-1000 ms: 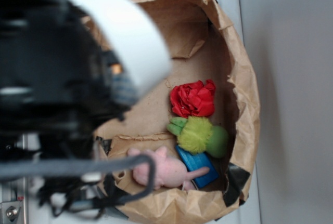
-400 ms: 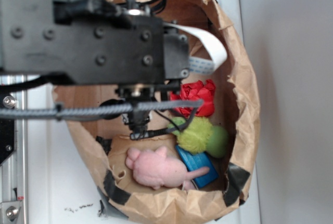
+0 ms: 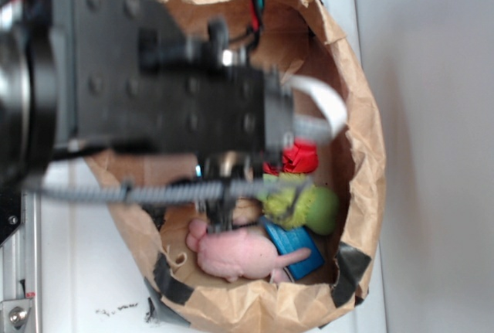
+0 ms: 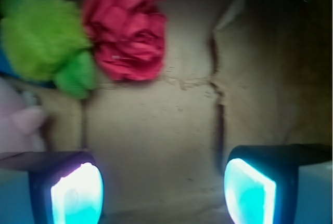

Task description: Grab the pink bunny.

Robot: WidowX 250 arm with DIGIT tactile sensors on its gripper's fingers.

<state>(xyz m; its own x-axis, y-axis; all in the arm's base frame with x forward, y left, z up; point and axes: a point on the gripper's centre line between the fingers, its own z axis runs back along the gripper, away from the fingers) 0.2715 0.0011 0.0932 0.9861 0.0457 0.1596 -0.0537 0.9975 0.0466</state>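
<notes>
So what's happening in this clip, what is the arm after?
A WidowX arm is reaching into a crumpled paper bag of small toys to grab the pink bunny. The gripper is open and empty, its two fingers apart over bare bag floor. The pink bunny lies untouched at the bag's near end, at the left edge of the wrist view, next to a green plush toy and a red fabric flower.

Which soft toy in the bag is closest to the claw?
The pink bunny, just below the claw. The green toy and red flower sit farther away.
</notes>
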